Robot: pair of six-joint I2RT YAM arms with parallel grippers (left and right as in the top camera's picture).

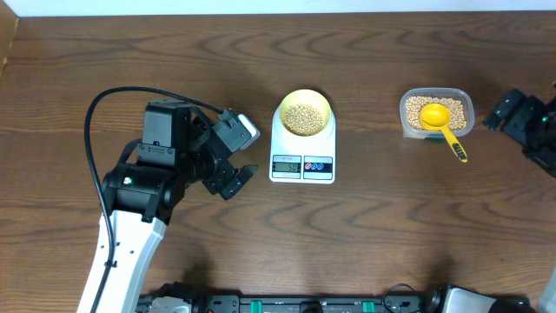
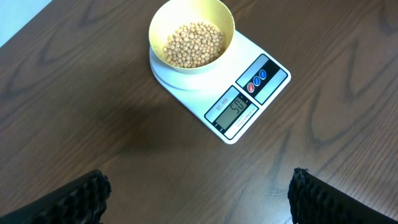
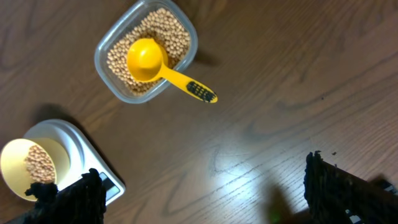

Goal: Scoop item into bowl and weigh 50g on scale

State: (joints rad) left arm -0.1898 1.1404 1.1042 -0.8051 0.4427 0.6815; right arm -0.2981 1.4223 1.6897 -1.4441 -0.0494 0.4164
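Observation:
The pale yellow bowl (image 1: 303, 112) (image 2: 191, 34) (image 3: 26, 168) holds beige beans (image 1: 302, 118) (image 2: 193, 44) and sits on the white scale (image 1: 302, 160) (image 2: 258, 93) (image 3: 71, 146) at mid-table. The scale's display is lit. My left gripper (image 1: 231, 181) (image 2: 198, 193) hangs open left of the scale, nothing between its fingers. My right gripper (image 1: 506, 113) (image 3: 202, 190) stands open at the far right, empty, right of the clear tub (image 1: 436, 113) (image 3: 146, 50) of beans. A bright yellow scoop (image 1: 441, 122) (image 3: 155, 62) rests in that tub, handle over the rim.
The brown wooden table (image 1: 391, 226) runs to a pale wall at the back. The left arm's black cable (image 1: 104, 113) loops over the left of the table. Black and green fittings line the front edge (image 1: 304, 304).

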